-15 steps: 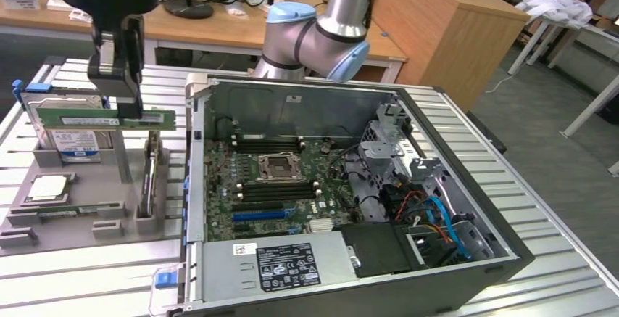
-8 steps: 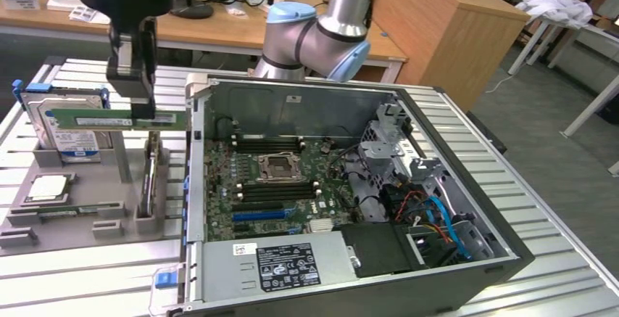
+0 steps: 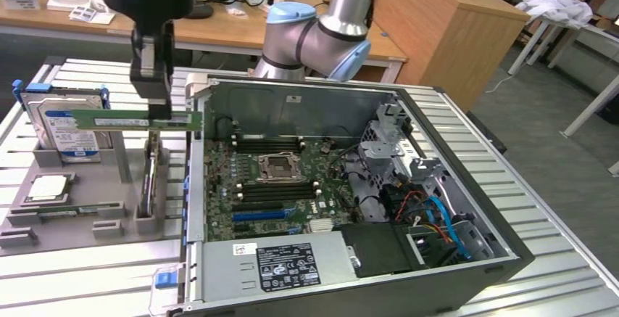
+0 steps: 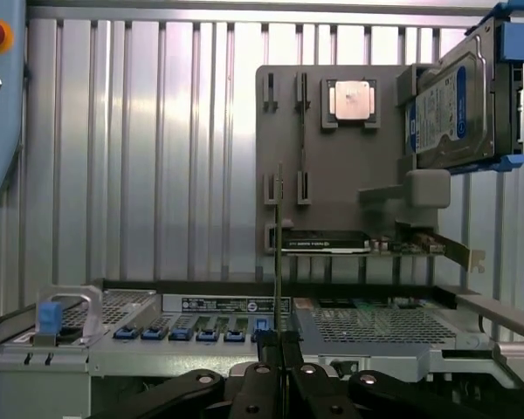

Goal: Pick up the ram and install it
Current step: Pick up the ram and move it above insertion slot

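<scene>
Pendant: a blue teach pendant [image 4: 0, 105] with a red stop button; the lettering down its side reads "UNIVERSAL ROBOT", the end cut off.
Hard drive: the hard drive [image 3: 63, 130] stands upright in a blue-clipped bracket at the exterior view's left. Its white and blue label is too small for me to read.
Fixture: the grey fixture [image 3: 68, 219] lies flat on the slatted table [image 3: 87, 273], with the silver processor chip [image 3: 48, 186] seated in a pocket.
Ram: the ram [image 3: 106, 120] hangs in the air above the fixture's upright holders, clear of them, long edge level. One end is just beside the case wall. It has a white label strip, but no print is legible.
Gripper: the gripper [image 3: 156, 110] is clenched on the ram, pinching its top edge right of centre. From the wrist the stick shows edge-on between the fingertips.
Case: the open computer case [image 3: 503, 252] lies on its side, with the motherboard [image 3: 320, 186] facing up.
Slots: the black memory slots [image 3: 271, 143] run along the board beside the processor socket [image 3: 280, 165].
Power supply: the power supply [image 3: 275, 262] has white and black stickers, the text unreadable.
Doing it well: I'd judge the carry calls for keeping the stick level and square to a slot. The off-centre pinch could let it tilt, so go gently. The contact edge must clear the case wall.
</scene>
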Controlling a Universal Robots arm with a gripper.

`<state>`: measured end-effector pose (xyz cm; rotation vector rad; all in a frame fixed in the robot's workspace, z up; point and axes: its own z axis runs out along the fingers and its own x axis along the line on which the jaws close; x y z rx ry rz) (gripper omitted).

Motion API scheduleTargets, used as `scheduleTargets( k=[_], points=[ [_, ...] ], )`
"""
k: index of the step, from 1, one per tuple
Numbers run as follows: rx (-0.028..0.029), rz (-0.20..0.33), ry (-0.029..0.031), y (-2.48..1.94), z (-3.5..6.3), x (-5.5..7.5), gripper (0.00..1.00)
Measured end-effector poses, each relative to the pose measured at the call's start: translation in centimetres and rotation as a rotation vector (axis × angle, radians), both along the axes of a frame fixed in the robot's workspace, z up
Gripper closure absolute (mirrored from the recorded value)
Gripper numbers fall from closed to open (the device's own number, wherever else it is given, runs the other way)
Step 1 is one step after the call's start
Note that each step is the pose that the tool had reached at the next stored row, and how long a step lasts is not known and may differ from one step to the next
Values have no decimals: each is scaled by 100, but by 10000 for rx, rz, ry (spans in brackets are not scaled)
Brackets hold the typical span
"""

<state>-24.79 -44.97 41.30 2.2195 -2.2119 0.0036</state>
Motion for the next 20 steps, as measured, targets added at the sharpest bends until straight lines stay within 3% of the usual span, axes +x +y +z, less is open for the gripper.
scheduleTargets(
  k=[20],
  points=[
    [-1, -2, 5, -1, 0, 469, 88]
  ],
)
